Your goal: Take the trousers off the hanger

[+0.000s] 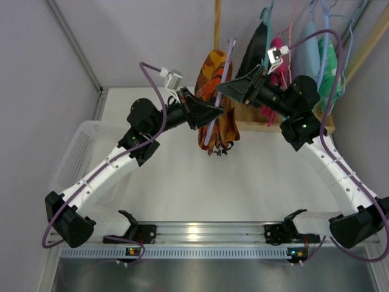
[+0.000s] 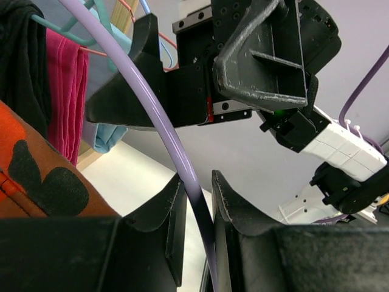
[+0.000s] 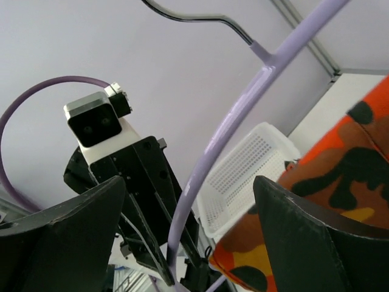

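The trousers (image 1: 213, 106), orange with dark and yellow blotches, hang folded over the lilac hanger (image 1: 221, 85) in mid-air at the back of the table. My left gripper (image 1: 217, 112) reaches in from the left. In the left wrist view its jaws (image 2: 197, 177) pinch the hanger's thin bar (image 2: 146, 103), with the trousers (image 2: 36, 176) just to the left. My right gripper (image 1: 223, 90) comes from the right, higher up. It stands wide open (image 3: 188, 201), the hanger's arm (image 3: 243, 103) passes between the fingers untouched, and the trousers (image 3: 340, 158) lie against the right finger (image 3: 304, 231).
A wooden rack (image 1: 217, 24) at the back carries a black garment (image 1: 255, 48), a pink one (image 1: 278, 64) and teal ones (image 1: 316, 55) on other hangers. A white perforated basket (image 1: 76, 152) sits at the table's left edge, seen too in the right wrist view (image 3: 243, 176).
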Robot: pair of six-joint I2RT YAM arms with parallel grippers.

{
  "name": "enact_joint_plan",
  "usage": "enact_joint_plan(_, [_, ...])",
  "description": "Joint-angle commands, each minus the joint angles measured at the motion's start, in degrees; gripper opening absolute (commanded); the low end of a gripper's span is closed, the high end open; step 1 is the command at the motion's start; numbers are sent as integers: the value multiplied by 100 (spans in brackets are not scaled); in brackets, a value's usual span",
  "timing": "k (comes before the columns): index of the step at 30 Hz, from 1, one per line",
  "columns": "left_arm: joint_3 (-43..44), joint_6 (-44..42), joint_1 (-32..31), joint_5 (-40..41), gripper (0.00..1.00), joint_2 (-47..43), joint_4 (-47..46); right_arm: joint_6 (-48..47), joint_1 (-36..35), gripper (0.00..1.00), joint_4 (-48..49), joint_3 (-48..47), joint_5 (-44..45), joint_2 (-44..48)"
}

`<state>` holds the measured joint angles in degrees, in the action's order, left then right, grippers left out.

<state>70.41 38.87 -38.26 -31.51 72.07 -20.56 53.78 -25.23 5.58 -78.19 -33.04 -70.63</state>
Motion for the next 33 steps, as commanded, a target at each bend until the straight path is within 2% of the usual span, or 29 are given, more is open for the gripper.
enact_joint_plan(1, [61, -591, -102, 75, 0, -510, -1390, 264, -280, 85, 1102, -38, 157, -161])
enact_joint_plan(3, [-1, -644, -164, 136, 0, -554, -1381, 273, -412, 80, 1164, -108, 122, -310])
enact_joint_plan(5, [-45, -662, -199, 110, 0, -554, -1381, 431, -447, 67, 1225, -117, 61, -381])
enact_joint_plan(6, [-63, -653, -217, 118, 0, -563, -1381, 510, -465, 56, 1295, -109, 17, -433])
enact_joint_plan(9, [-150, -749, -226, 206, 0, -615, -1258, 563, -474, 38, 1515, -91, -106, -443])
enact_joint_plan(10, [-177, -897, -226, 250, 0, -642, -1119, 581, -465, 25, 1551, -82, -133, -434])
enact_joint_plan(12, [-256, -1082, -226, 320, 2, -694, -986, 616, -465, 11, 1647, -56, -194, -399])
enact_joint_plan(13, [-282, -1310, -226, 442, 5, -756, -855, 668, -474, 0, 1656, -56, -212, -381])
enact_joint_plan(15, [-370, -1592, -226, 627, 8, -844, -696, 748, -465, 0, 1752, -38, -264, -355])
enact_joint_plan(16, [-396, -1872, -226, 828, 14, -948, -634, 809, -456, 0, 1770, -38, -282, -355])
enact_joint_plan(17, [-423, -2040, -226, 935, 40, -1002, -468, 862, -456, 0, 1779, -47, -300, -337])
enact_joint_plan(18, [-440, -2198, -226, 1014, 58, -1054, -371, 932, -465, 0, 1779, -73, -309, -329])
enact_joint_plan(19, [-528, -2548, -226, 1276, 69, -1142, -292, 976, -465, 0, 1753, -91, -300, -329])
enact_joint_plan(20, [-581, -2682, -226, 1496, 85, -1273, -100, 1029, -456, 0, 1727, -108, -300, -311])
enact_joint_plan(22, [-747, -3095, -226, 1918, 97, -1432, 112, 1257, -456, 0, 1718, -117, -326, -285])
enact_joint_plan(23, [-827, -3218, -226, 2312, 98, -1598, 192, 1319, -447, 0, 1753, -117, -344, -276])
enact_joint_plan(25, [-1020, -3656, -217, 2578, 98, -1775, 333, 1476, -447, 0, 1841, -126, -431, -258])
enact_joint_plan(30, [-2056, -4641, -217, 2185, 98, -2564, 491, 2204, -447, 0, 1754, -152, -493, -302])
enact_joint_plan(33, [-2583, -4932, -226, 2288, 98, -2768, 518, 2557, -421, 0, 1569, -222, -493, -320])
